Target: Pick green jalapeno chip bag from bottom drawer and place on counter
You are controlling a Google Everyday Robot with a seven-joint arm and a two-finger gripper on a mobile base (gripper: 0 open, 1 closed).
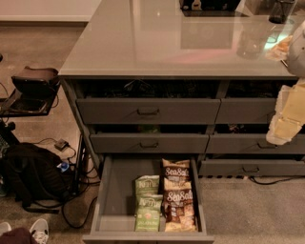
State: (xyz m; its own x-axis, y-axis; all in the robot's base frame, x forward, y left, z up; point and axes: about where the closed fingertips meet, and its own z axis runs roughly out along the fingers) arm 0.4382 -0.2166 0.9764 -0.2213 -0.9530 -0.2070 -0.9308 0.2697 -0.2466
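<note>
The bottom drawer (119,190) is pulled open at the lower middle. Two light-green jalapeno chip bags lie in its middle, one behind (147,185) and one in front (148,212). Two brown-and-cream Sea Salt bags (177,190) lie just right of them. The left part of the tray is bare. The glossy pale-grey counter (157,43) spans the top above the grey cabinet. My gripper (286,121) shows as a cream-coloured shape at the right edge, level with the upper drawers, well above and right of the open drawer and away from the bags.
Closed grey drawers (147,112) sit above the open one and to its right. A clear glass (252,38) and dark objects (209,5) stand at the counter's far side. A black backpack (28,176), cables and a low stool (35,81) are on the floor at left.
</note>
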